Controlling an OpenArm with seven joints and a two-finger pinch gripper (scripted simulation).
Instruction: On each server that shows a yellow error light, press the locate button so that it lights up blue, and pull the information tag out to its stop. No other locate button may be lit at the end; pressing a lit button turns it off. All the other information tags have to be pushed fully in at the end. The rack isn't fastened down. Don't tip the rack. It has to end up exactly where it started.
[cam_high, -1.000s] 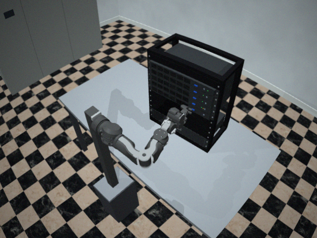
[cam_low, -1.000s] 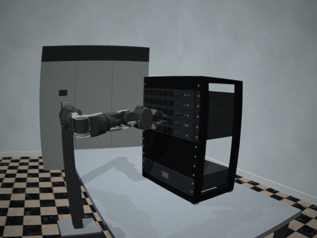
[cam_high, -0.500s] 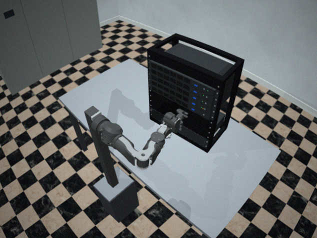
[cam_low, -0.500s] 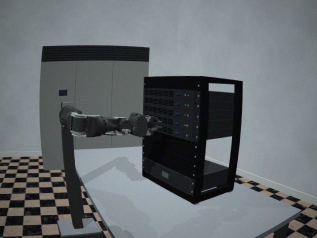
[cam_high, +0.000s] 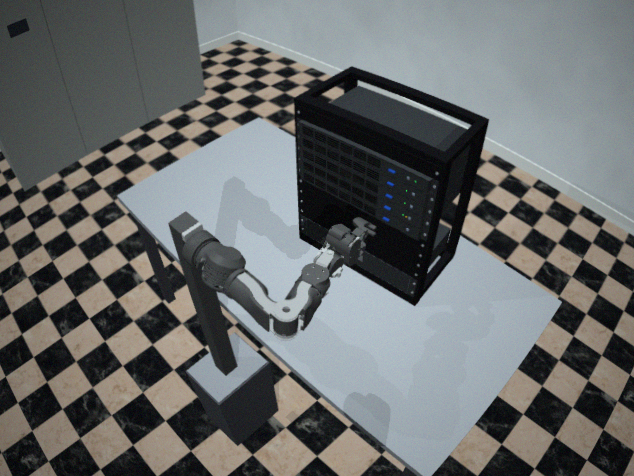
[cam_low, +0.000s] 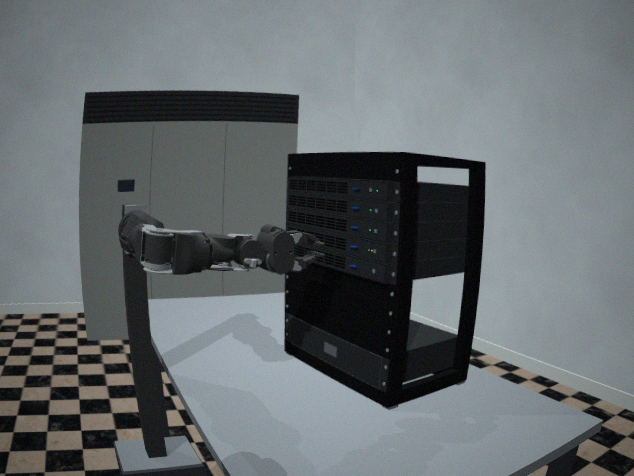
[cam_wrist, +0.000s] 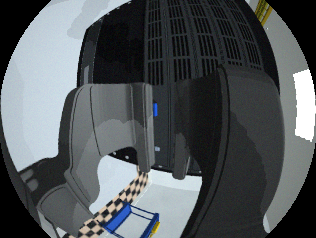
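Note:
The black rack (cam_high: 389, 189) stands on the grey table and holds a stack of several servers. Each server has a blue information tag, such as the top one (cam_high: 391, 171) and the lowest one (cam_high: 385, 219). The fourth server from the top shows a yellow light (cam_high: 407, 216), which also shows in the exterior view (cam_low: 372, 251). The servers above it show green lights (cam_low: 376, 191). The locate buttons are too small to judge. My gripper (cam_high: 367, 225) (cam_low: 314, 252) is open and empty. It hovers in front of the vent grille at the height of the fourth server, left of the tags. In the wrist view one blue tag (cam_wrist: 156, 109) shows between my fingers (cam_wrist: 175, 154).
A dark blank panel (cam_low: 335, 350) fills the rack's bottom bay. A tall grey cabinet (cam_low: 189, 204) stands behind the table. My arm's post (cam_high: 204, 297) stands at the table's near left edge.

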